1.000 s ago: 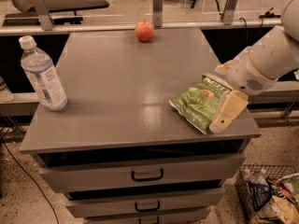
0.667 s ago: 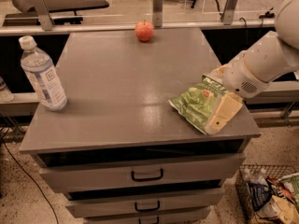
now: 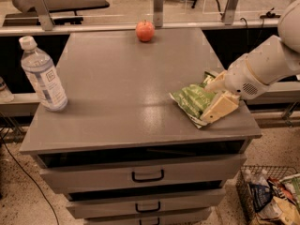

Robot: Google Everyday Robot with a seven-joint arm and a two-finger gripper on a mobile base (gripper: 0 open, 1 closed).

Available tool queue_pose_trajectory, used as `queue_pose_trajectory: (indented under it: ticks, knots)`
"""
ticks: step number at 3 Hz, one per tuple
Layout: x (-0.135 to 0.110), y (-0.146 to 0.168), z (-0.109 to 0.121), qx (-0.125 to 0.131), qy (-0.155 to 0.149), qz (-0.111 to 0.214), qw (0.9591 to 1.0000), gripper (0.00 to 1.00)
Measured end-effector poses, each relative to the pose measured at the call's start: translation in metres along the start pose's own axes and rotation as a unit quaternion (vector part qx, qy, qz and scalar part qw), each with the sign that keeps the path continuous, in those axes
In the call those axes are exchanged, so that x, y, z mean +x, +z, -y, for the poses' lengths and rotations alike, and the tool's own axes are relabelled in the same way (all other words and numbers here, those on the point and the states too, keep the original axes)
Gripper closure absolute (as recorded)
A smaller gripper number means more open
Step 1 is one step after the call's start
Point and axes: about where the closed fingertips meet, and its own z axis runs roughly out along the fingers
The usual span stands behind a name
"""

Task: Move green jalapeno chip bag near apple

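The green jalapeno chip bag [image 3: 193, 99] lies on the grey cabinet top [image 3: 122, 83], near its right front corner. The red-orange apple [image 3: 145, 31] sits at the far edge of the top, in the middle, well away from the bag. My gripper [image 3: 217, 96] comes in from the right on a white arm. Its two cream fingers [image 3: 220, 108] stand apart on either side of the bag's right end, low over the top. The bag rests on the surface.
A clear water bottle [image 3: 43, 74] with a white cap stands at the left edge of the top. Drawers [image 3: 147, 176] are below the front edge. A wire basket of snack bags [image 3: 272, 196] sits on the floor at the lower right. A rail runs behind the apple.
My gripper has shifted slightly left, further onto the bag's right end. The bag has been squeezed and shifted slightly back; the apple and the bottle have stayed in place.
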Motion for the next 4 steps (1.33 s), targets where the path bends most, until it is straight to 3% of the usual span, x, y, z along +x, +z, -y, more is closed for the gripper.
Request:
queue_pose_trajectory:
  ticks: [2,3,4]
  knots:
    - [-0.010,-0.019,0.003,0.013,-0.016,0.013,0.9997,0.94]
    - [-0.019,-0.037,0.006,0.031,-0.032,0.021,0.9988,1.00]
    - [-0.024,-0.073,0.020,0.072,-0.052,0.026,0.9957,1.00]
